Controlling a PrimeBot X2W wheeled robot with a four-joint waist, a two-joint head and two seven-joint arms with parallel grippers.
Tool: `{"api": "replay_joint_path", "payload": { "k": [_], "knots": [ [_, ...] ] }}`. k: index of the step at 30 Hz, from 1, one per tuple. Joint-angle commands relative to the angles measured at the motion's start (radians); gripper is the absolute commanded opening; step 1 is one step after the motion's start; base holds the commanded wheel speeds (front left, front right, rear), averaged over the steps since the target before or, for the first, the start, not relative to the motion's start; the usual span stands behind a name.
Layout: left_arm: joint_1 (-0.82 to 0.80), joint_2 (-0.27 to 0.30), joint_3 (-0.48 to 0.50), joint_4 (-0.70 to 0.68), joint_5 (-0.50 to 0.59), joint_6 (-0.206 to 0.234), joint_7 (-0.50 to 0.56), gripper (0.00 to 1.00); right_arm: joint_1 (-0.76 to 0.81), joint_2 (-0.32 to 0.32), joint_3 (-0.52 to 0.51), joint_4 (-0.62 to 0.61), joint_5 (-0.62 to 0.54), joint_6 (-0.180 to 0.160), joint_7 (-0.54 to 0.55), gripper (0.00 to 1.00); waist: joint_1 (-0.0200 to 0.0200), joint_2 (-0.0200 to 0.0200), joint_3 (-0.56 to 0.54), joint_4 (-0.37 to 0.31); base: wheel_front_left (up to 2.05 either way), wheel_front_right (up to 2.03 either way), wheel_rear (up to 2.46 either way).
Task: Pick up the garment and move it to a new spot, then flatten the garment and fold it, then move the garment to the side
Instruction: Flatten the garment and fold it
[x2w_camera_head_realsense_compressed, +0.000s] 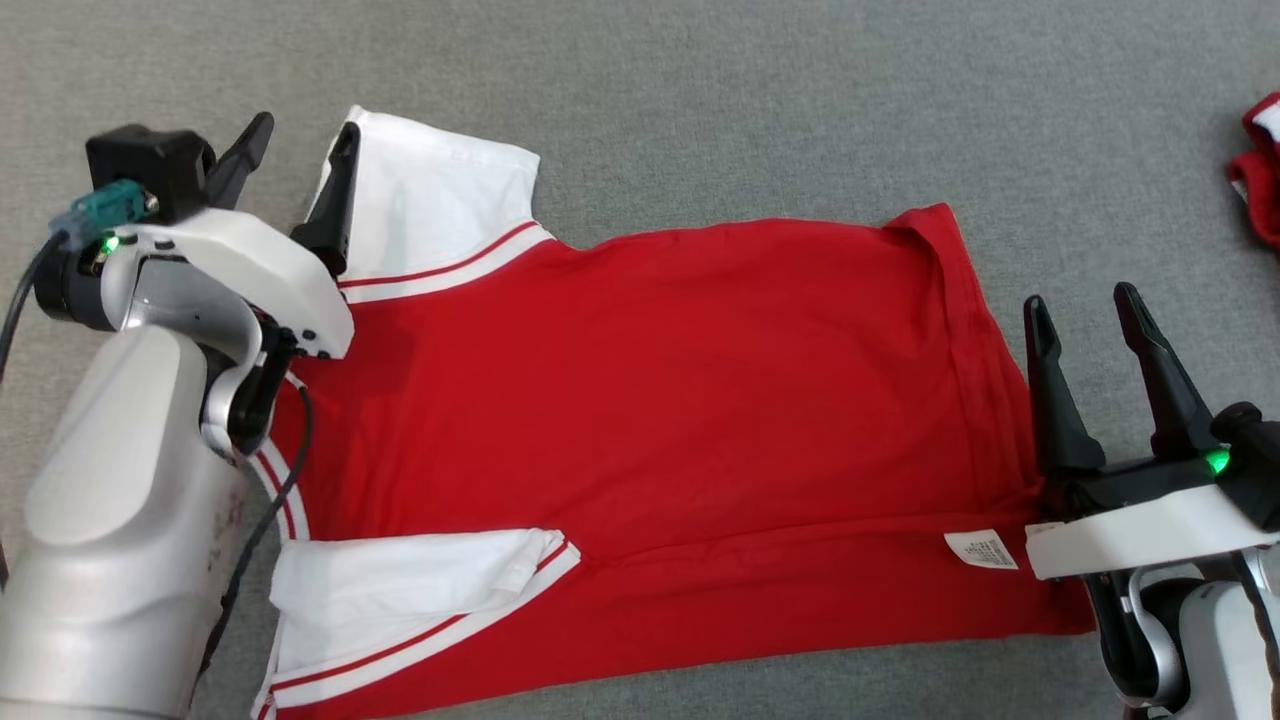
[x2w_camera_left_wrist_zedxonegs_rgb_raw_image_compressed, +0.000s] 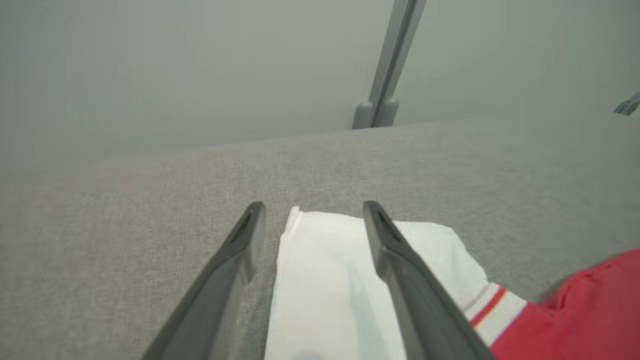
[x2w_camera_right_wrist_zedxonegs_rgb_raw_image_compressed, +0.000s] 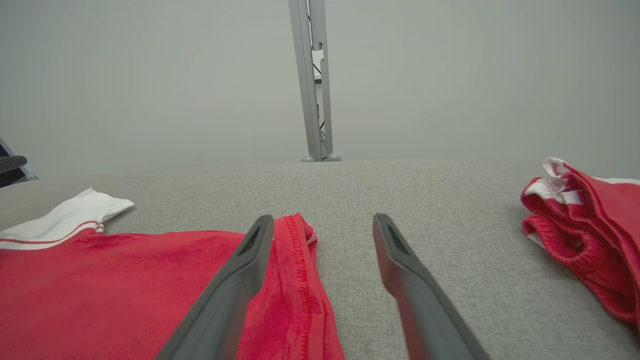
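The garment (x2w_camera_head_realsense_compressed: 660, 400) is a red T-shirt with white, red-striped sleeves, lying on the grey surface with its near side and near sleeve folded in over the body and its hem toward the right. My left gripper (x2w_camera_head_realsense_compressed: 300, 150) stands open over the far white sleeve (x2w_camera_left_wrist_zedxonegs_rgb_raw_image_compressed: 325, 280), one finger above the cloth and the other beside its edge. My right gripper (x2w_camera_head_realsense_compressed: 1085, 310) is open at the shirt's hem (x2w_camera_right_wrist_zedxonegs_rgb_raw_image_compressed: 295, 280), its left finger over the red edge and its right finger over bare surface. Nothing is held in either gripper.
A second bundle of red and white cloth (x2w_camera_head_realsense_compressed: 1262, 170) (x2w_camera_right_wrist_zedxonegs_rgb_raw_image_compressed: 585, 235) lies crumpled at the far right. A grey upright post (x2w_camera_right_wrist_zedxonegs_rgb_raw_image_compressed: 314, 80) stands behind the grey fabric-covered surface (x2w_camera_head_realsense_compressed: 750, 110), which runs on beyond the shirt. A white label (x2w_camera_head_realsense_compressed: 982, 550) sticks out near the hem.
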Motion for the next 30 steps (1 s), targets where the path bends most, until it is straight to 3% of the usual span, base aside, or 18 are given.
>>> {"api": "replay_joint_path", "payload": {
  "k": [1,10,11,12,21,30],
  "knots": [
    [-0.037,0.006,-0.002,0.044,-0.006,-0.011,0.007,1.0,-0.019,-0.003,0.005,0.007,0.007,0.0,-0.007,1.0,0.0,0.0,0.039,-0.033,0.0,0.0,0.0],
    [-0.213,0.004,-0.022,0.346,-0.045,-0.058,0.019,1.0,-0.064,-0.011,0.014,0.046,0.019,0.0,-0.019,1.0,0.0,0.0,0.085,-0.059,0.0,0.0,0.0],
    [-0.223,-0.001,-0.027,0.37,-0.053,-0.062,0.026,0.74,-0.071,-0.014,0.011,0.051,0.023,0.0,-0.016,1.0,0.0,0.0,0.088,-0.058,0.0,0.0,0.0],
    [-0.229,-0.007,-0.031,0.389,-0.063,-0.064,0.026,0.0,-0.079,-0.018,0.008,0.057,0.028,0.0,-0.012,1.0,0.0,0.0,0.09,-0.057,0.0,0.0,0.0],
    [-0.278,-0.04,-0.111,0.454,-0.1,-0.071,-0.036,0.0,-0.218,-0.102,0.074,0.112,0.046,0.0,0.065,1.0,0.0,0.0,0.104,0.008,0.0,0.0,0.0],
    [-0.302,-0.056,-0.197,0.463,-0.166,-0.071,-0.095,0.0,-0.343,-0.185,0.19,0.166,0.051,0.0,0.265,1.0,0.0,0.0,0.107,0.05,0.0,0.0,0.0]
  ]
}}
